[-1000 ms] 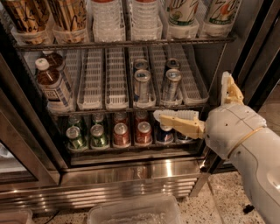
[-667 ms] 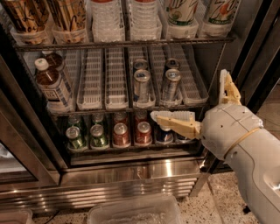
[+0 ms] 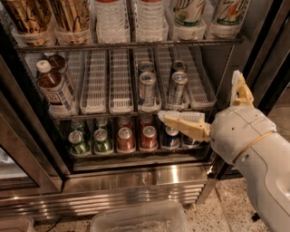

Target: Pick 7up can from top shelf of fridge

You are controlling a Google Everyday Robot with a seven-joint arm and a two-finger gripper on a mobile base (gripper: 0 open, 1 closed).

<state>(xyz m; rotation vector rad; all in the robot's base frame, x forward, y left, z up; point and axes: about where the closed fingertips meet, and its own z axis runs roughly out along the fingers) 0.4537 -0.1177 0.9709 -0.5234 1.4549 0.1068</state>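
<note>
Two 7up cans (image 3: 189, 11) (image 3: 230, 12), white with green lettering, stand at the right end of the top shelf (image 3: 127, 45) of the fridge (image 3: 136, 179); their lids are cut off by the top edge. My gripper (image 3: 199, 95) is open and empty. It hangs in front of the fridge's lower right, well below the 7up cans. One tan finger (image 3: 181, 123) points left across the bottom rack and the other finger (image 3: 240, 88) points up by the right door frame.
The top shelf also holds clear bottles (image 3: 108, 18) and brown tall cans (image 3: 27, 13). The middle rack has brown bottles (image 3: 52, 88) and silver-blue cans (image 3: 147, 88). The bottom rack has green (image 3: 79, 140), red (image 3: 126, 138) and dark cans (image 3: 171, 136). A clear bin (image 3: 140, 219) lies on the floor.
My gripper has shifted only very slightly in front of the lower right of the fridge. It stays open, and nothing on the racks has moved.
</note>
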